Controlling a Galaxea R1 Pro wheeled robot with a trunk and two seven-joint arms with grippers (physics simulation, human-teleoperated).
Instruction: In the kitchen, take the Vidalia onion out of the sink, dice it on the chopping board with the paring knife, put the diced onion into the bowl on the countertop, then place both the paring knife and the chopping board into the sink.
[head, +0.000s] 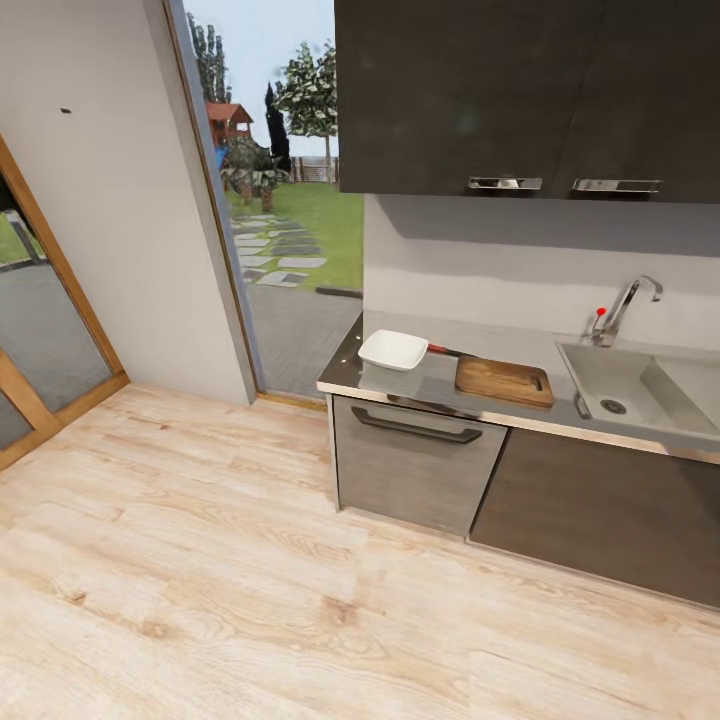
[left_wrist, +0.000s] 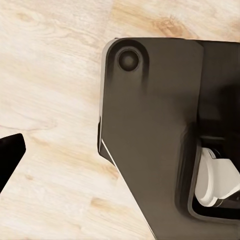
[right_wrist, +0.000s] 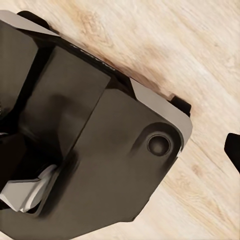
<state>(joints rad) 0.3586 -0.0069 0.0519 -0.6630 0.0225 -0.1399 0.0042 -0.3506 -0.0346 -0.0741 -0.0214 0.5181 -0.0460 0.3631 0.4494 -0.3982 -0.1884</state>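
Grey kitchen surface at right of the head view carries the white bowl, the chopping board just beside it and the paring knife between them. Farther right sits the sink. Wrist views show wooden floor and robot base; whether either tool is released or clenched cannot be told.

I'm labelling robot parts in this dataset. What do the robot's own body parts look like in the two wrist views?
Both wrist views show a dark charcoal, flat-panelled robot body with pale grey edging, a round recessed socket near one corner and a white rounded part set in a recess. A black fingertip pokes in at the frame edge, over light wooden floor.
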